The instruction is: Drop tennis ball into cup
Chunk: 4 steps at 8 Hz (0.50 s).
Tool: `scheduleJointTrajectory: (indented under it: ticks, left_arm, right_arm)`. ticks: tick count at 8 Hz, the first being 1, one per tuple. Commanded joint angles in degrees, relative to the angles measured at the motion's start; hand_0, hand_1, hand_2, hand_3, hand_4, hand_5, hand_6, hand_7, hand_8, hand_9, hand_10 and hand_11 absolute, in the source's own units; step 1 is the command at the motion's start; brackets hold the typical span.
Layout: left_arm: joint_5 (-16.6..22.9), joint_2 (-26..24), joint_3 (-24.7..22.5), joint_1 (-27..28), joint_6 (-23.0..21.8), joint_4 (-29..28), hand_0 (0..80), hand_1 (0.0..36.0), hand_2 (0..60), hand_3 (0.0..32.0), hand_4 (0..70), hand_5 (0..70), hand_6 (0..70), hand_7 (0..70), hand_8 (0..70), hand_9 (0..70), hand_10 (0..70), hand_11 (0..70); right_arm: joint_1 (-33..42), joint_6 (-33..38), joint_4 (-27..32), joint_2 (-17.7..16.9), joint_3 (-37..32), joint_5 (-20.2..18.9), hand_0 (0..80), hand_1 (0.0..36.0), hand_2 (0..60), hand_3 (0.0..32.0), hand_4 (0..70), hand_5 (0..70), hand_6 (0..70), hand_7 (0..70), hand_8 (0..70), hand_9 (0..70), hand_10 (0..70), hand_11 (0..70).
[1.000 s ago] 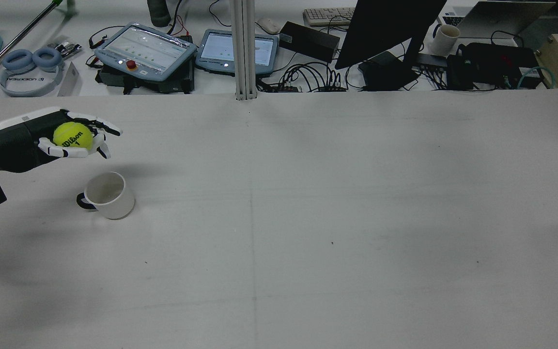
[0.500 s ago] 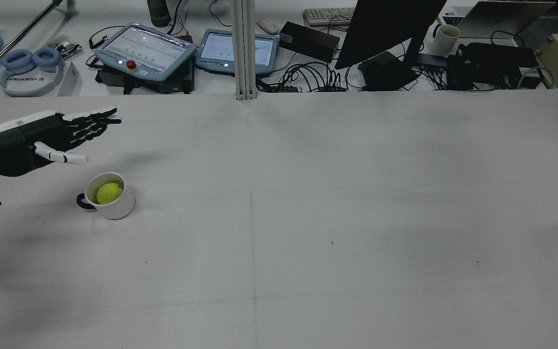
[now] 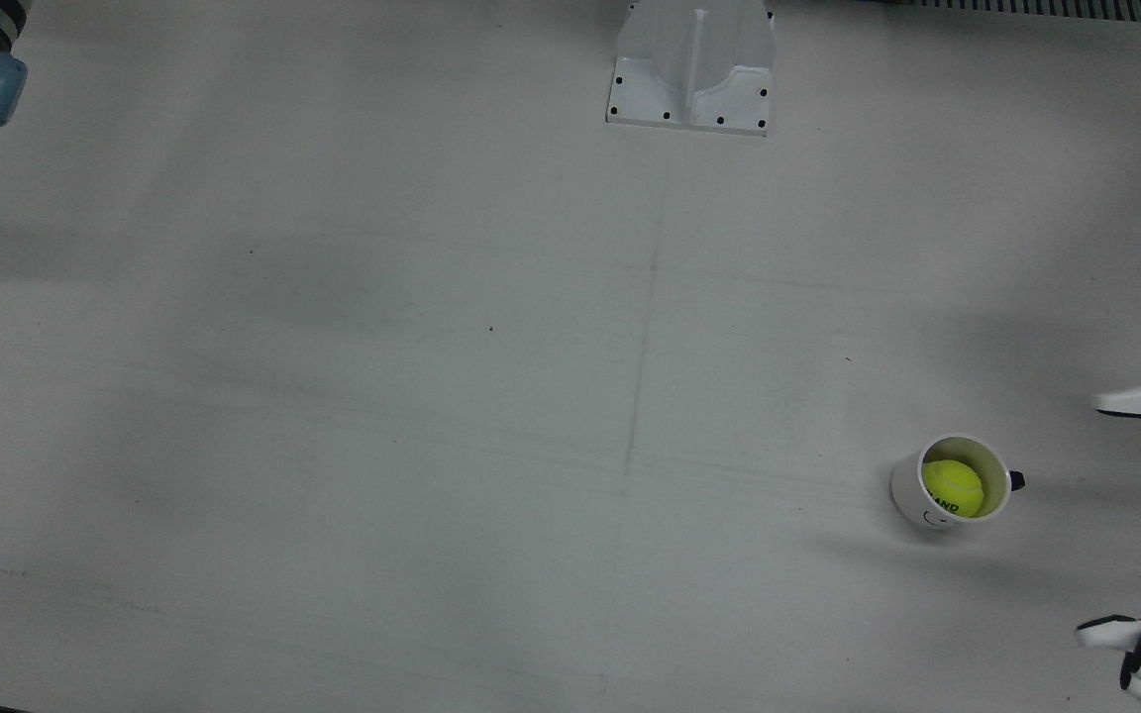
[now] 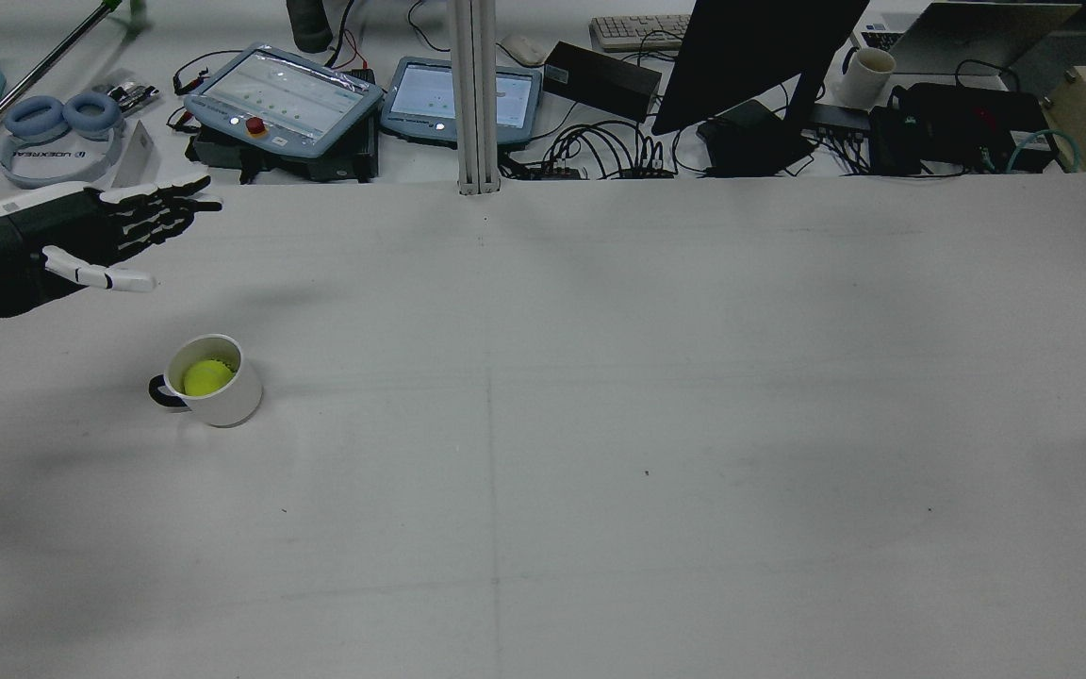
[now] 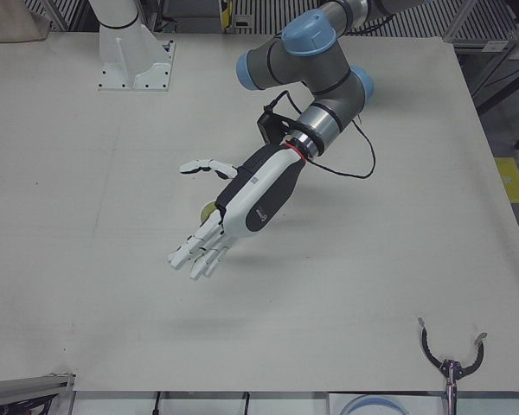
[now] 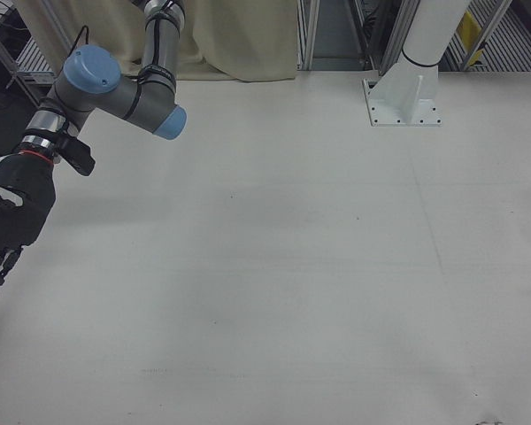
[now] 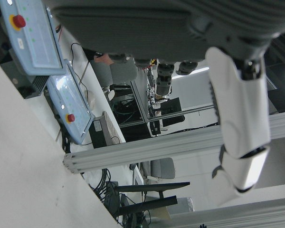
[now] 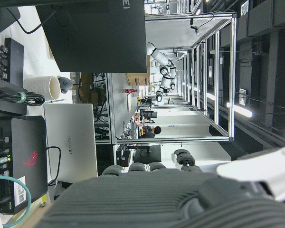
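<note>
1. One ball, one cup: the tennis ball (image 4: pixel 207 376) sits inside the white cup (image 4: pixel 222 396), near the counter's left edge in the rear view, closer to the far edge than the near one. Cup upright on the counter (image 4: pixel 600 424), dark handle pointing toward the left edge.
2. Ball rests below the rim, nothing touching it. Judgement: drop looks complete.
3. Handling, if a re-grasp is ever needed: ball is light, felt-covered, slightly springy, not fragile, and bounces if released from high up. Wrap fingers around its widest part. Inside the cup there is little room, so tipping the cup out would be easier. Cup looks ceramic, rigid, chip-prone; take it by the body or handle.
4. Left hand (image 4: pixel 81 240) hovers beyond the cup, toward the far left corner, well clear of the rim. Fingers (image 5: pixel 197 251) are spread and straight, holding nothing.
5. Right hand (image 6: pixel 4 226) hangs off the right edge, away from the work. Fingers extended, empty.
</note>
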Motion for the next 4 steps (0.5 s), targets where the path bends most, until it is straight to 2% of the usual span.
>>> scheduleJointTrajectory:
  ticks: [1,3,4]
  left_arm:
    - [-0.15,-9.11,12.65,-9.77,0.06,1.42,50.1,25.0,18.6,0.0,0.0,2.1,0.3,15.1,0.0,1.6,0.0,0.0]
    - [0.02,-9.02,17.06,-16.63,-0.55,0.54,52.1,27.8,20.6,0.0,0.0,2.7,0.0,17.2,0.0,2.0,0.0,0.0]
    - [0.02,-8.93,17.16,-17.44,-0.64,2.98,54.2,29.3,21.6,0.0,0.0,4.8,2.0,16.5,0.0,1.9,0.0,0.0]
  right_arm:
    - [0.0,0.0,0.0,0.0,0.09,0.0,0.0,0.0,0.0,0.0,0.0,0.0,0.0,0.0,0.0,0.0,0.0,0.0]
    - [0.0,0.0,0.0,0.0,0.0,0.0,0.0,0.0,0.0,0.0,0.0,0.0,0.0,0.0,0.0,0.0,0.0,0.0]
    - [0.0,0.0,0.0,0.0,0.09,0.0,0.0,0.0,0.0,0.0,0.0,0.0,0.0,0.0,0.0,0.0,0.0,0.0]
